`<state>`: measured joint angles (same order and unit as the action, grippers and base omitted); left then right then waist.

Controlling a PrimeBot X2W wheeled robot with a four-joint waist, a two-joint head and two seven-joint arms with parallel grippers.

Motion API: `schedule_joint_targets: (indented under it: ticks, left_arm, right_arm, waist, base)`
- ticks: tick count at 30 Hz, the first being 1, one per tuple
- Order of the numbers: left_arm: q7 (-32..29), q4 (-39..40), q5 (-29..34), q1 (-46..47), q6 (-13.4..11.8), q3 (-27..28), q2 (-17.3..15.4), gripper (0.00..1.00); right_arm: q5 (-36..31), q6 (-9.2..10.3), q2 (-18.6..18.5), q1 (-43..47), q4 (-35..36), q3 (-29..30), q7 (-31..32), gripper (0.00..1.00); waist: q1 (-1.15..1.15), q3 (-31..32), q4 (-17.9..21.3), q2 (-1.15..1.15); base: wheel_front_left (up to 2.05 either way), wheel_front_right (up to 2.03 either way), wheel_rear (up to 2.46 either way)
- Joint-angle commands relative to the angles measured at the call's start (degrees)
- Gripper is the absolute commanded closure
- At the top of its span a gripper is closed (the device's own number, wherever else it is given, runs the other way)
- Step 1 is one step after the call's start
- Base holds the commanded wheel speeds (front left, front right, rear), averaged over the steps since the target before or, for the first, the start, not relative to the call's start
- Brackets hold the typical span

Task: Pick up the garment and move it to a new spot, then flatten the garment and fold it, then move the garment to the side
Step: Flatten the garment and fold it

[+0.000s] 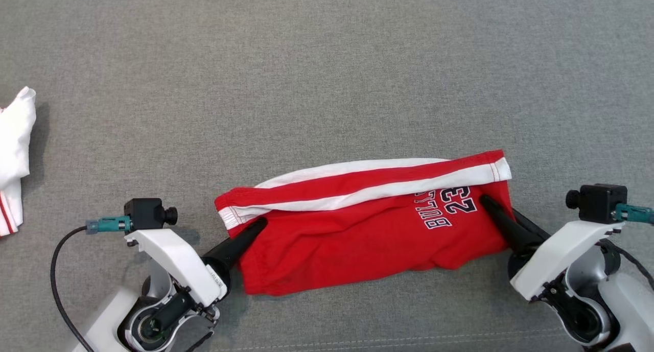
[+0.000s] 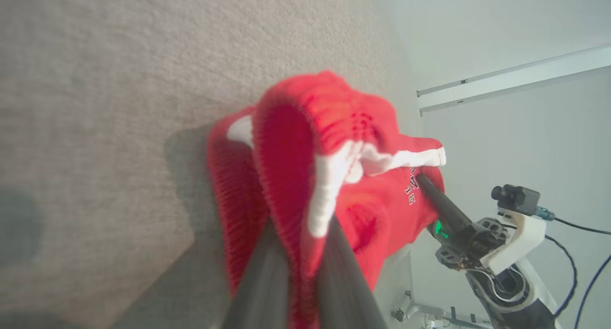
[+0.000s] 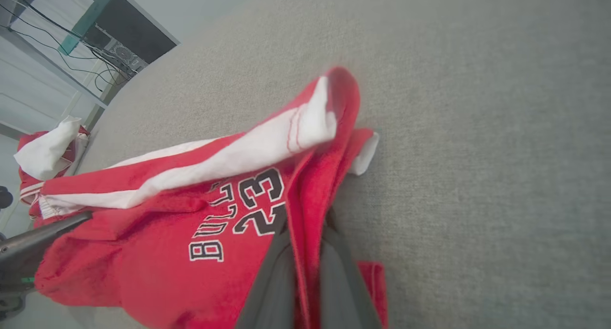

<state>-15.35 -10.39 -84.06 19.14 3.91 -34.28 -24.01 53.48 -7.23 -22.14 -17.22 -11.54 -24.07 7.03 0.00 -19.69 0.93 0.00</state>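
Garment [image 1: 357, 229]: red with white stripes and a dark "BULLS 23" print that reads sideways, from bottom to top, in the head view. It sits in the lower centre of that frame, stretched sideways between the two grippers.
Left gripper [image 1: 258, 223]: lower left of the head view, fingers pressed together and clamped on the garment's left end, just below the stripe's hem.
Right gripper [image 1: 485, 201]: lower right, fingers pressed together and clamped on the garment's right end, just beside the print.
Hang: the garment bunches around each grip. Whether its lower edge touches the surface cannot be told.
Surface [image 1: 327, 61]: grey fabric, under and around the garment.
Cloth [image 1: 15, 153]: white with red trim, at the left edge, well apart from the garment.
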Motion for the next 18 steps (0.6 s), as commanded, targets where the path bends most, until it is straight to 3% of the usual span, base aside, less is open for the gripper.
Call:
schedule_joint_targets:
  ticks: [1,5,16,17,18]
  left_arm:
    - [0.4,-0.43,1.07,3.19,-0.13,1.97,-1.03,1.0]
    - [1.59,-3.12,2.13,4.95,0.61,1.86,0.22,1.0]
    - [2.18,-8.14,2.93,6.55,1.1,1.58,1.3,1.0]
    - [2.71,-8.48,3.2,6.59,1.13,1.71,1.33,0.96]
    - [3.12,-8.81,3.54,6.6,1.11,1.73,1.3,0.51]
  right_arm:
    - [-2.42,-0.25,0.37,-1.2,0.71,-0.78,-0.95,1.0]
    - [-7.3,-0.25,2.47,-2.25,-0.22,-1.74,-5.52,1.0]
    - [-10.65,-0.25,4.45,-3.8,-8.31,-2.39,-5.99,1.0]
    - [-10.66,-0.25,4.56,-3.97,-8.74,-2.46,-6.28,0.96]
    - [-10.61,-0.25,4.65,-4.07,-9.09,-2.44,-6.74,0.65]
  waist:
    - [0.0,-0.06,0.29,0.0]
    - [0.0,-0.03,0.67,0.0]
    - [0.0,0.37,1.31,0.0]
    - [0.0,0.44,1.27,0.0]
    - [0.0,0.53,1.17,0.0]
  base:
    - [0.0,0.0,0.0]
    - [0.0,0.0,0.0]
    - [0.0,0.0,0.0]
    - [0.0,0.0,0.0]
    - [0.0,0.0,0.0]
